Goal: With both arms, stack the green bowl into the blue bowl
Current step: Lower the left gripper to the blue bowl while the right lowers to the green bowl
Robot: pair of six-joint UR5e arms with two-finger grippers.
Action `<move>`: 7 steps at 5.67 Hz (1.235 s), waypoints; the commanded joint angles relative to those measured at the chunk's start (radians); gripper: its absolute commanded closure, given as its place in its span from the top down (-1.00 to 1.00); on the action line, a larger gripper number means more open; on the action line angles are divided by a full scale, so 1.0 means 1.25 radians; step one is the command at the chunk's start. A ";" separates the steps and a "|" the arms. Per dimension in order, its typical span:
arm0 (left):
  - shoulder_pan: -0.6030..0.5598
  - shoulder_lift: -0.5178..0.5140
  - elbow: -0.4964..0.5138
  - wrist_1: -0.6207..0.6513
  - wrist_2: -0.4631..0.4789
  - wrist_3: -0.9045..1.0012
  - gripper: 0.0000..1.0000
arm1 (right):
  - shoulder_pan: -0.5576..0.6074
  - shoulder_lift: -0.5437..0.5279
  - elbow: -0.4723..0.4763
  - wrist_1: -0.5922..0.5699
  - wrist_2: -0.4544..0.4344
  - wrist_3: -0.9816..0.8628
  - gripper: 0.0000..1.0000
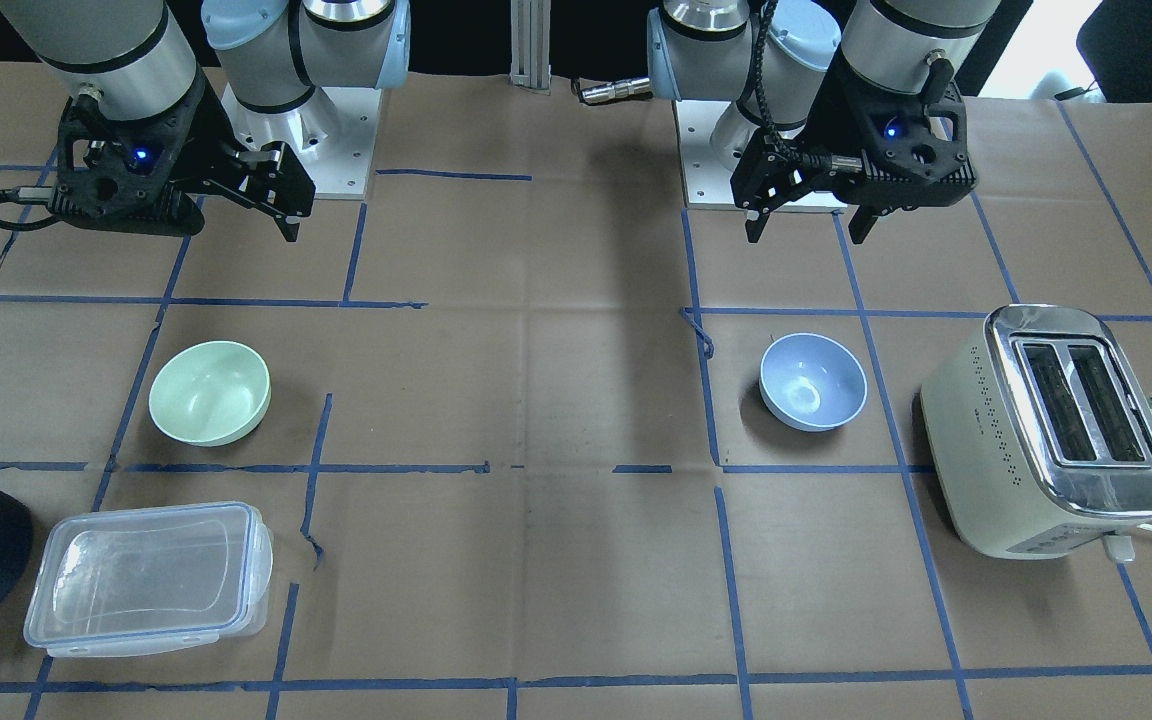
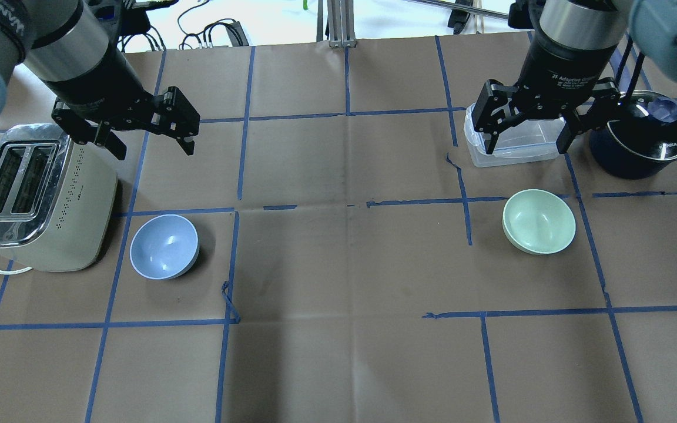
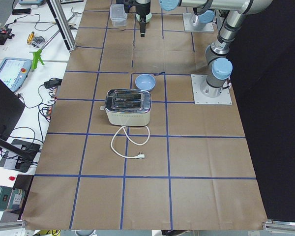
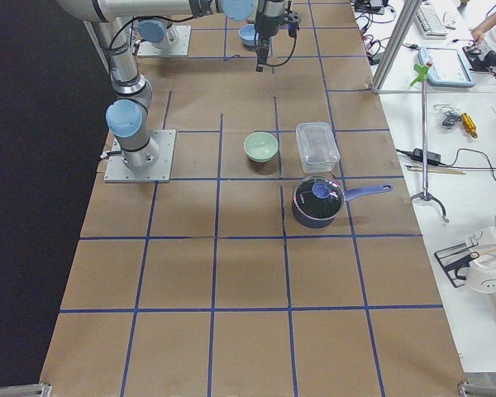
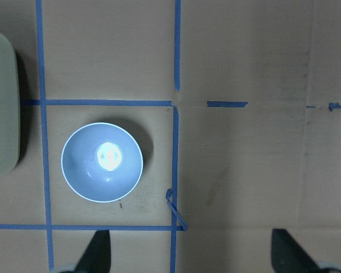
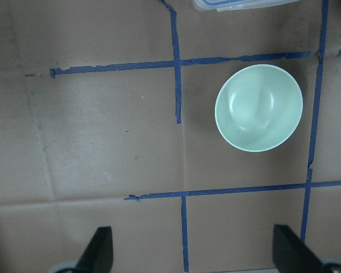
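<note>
The green bowl sits upright and empty on the table's right half; it also shows in the front view and the right wrist view. The blue bowl sits upright and empty on the left half, next to a toaster; it also shows in the front view and the left wrist view. My left gripper hangs open and empty, high above the table behind the blue bowl. My right gripper hangs open and empty, high behind the green bowl.
A cream toaster with a loose cord stands just left of the blue bowl. A clear lidded container and a dark navy pot stand behind the green bowl. Blue tape lines grid the brown table cover.
</note>
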 commanded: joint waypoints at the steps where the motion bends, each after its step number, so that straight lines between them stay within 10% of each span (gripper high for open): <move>1: 0.005 -0.001 -0.008 0.001 -0.002 0.024 0.96 | 0.000 0.000 0.000 0.000 -0.001 -0.001 1.00; 4: 0.010 -0.013 -0.056 0.063 -0.002 0.067 0.96 | -0.122 0.001 0.015 0.010 -0.012 -0.146 1.00; 7: 0.066 -0.052 -0.342 0.320 0.003 0.072 0.96 | -0.322 0.001 0.104 -0.008 -0.011 -0.385 1.00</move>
